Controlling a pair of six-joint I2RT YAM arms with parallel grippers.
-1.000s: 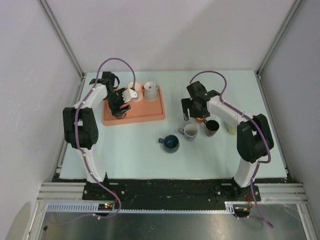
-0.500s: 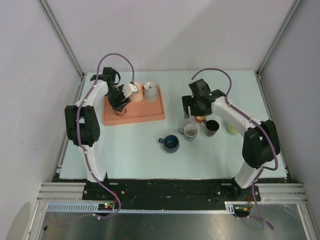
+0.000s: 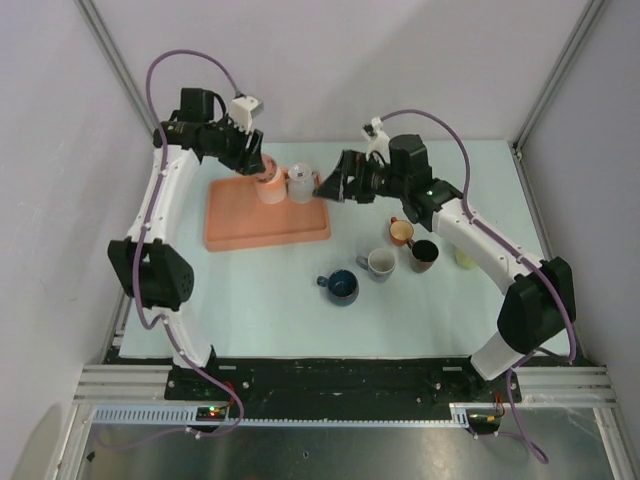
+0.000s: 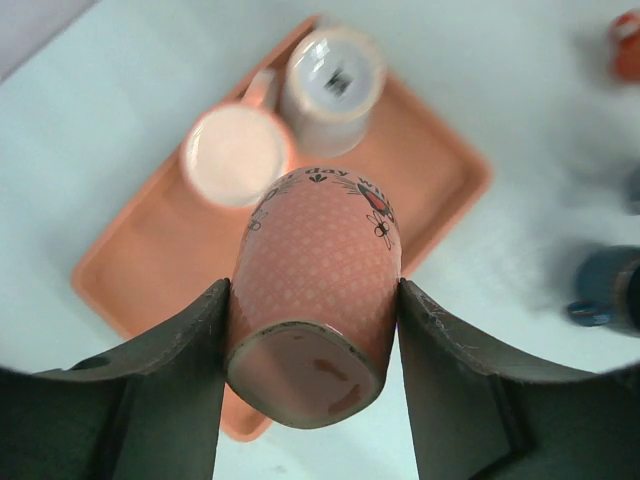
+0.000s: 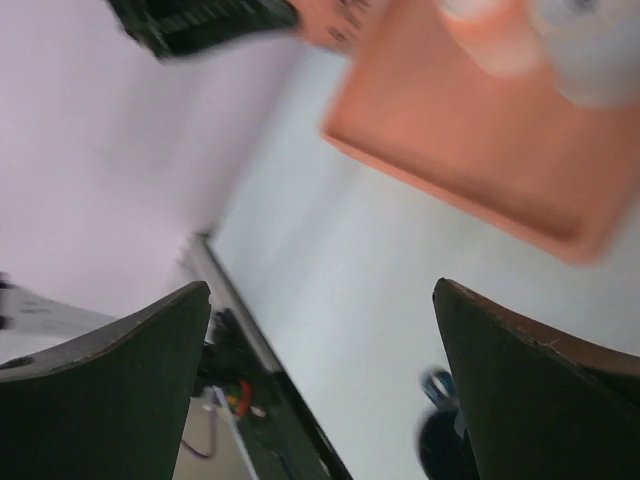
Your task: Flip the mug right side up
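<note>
My left gripper [image 3: 248, 152] is shut on a pink dotted mug [image 3: 262, 165] and holds it in the air over the back of the orange tray [image 3: 240, 228]. In the left wrist view the mug [image 4: 318, 260] sits between my fingers [image 4: 190, 340] with its base toward the camera and its mouth pointing down at the tray [image 4: 150, 270]. A pink mug [image 4: 237, 155] and a white mug [image 4: 330, 75] stand upside down on the tray. My right gripper [image 3: 335, 186] is open and empty, in the air by the tray's right end.
An orange mug [image 3: 401, 232], a brown mug [image 3: 424, 254], a grey mug [image 3: 380, 263] and a blue mug [image 3: 342, 286] stand upright on the table right of the tray. A small yellowish object [image 3: 463, 258] lies beside them. The right wrist view is blurred.
My left gripper has lifted the pink dotted mug off the tray, up and toward the back. My right arm has swung left from the upright mugs toward the tray's right end.
</note>
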